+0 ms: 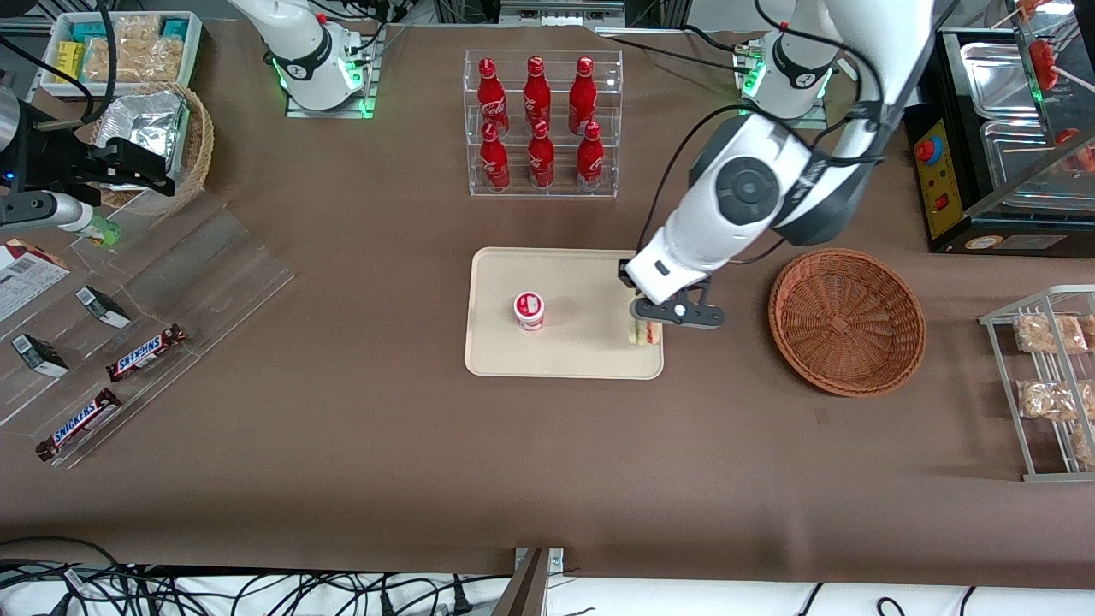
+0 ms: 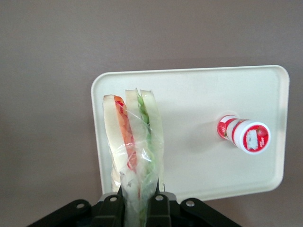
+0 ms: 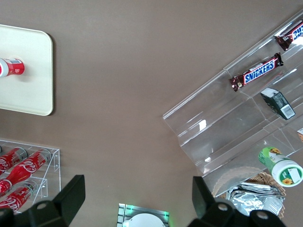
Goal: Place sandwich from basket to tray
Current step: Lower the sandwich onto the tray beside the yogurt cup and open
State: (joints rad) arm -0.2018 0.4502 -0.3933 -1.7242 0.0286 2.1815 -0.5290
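The sandwich [image 2: 135, 142], a wrapped wedge of white bread with red and green filling, hangs in my left gripper [image 2: 138, 201], whose fingers are shut on its wrap. In the front view the gripper [image 1: 648, 325] holds the sandwich [image 1: 644, 334] over the edge of the cream tray [image 1: 573, 282] nearest the basket; whether it touches the tray I cannot tell. The reddish-brown wicker basket [image 1: 847, 321] stands beside the tray, toward the working arm's end, with nothing in it.
A small red-and-white cup [image 1: 529, 310] stands on the tray. A clear rack of red bottles [image 1: 541, 120] is farther from the front camera than the tray. A wire rack of bagged snacks [image 1: 1048, 376] and metal trays [image 1: 1001, 94] lie past the basket. Snickers bars [image 1: 145, 352] sit on clear shelves toward the parked arm's end.
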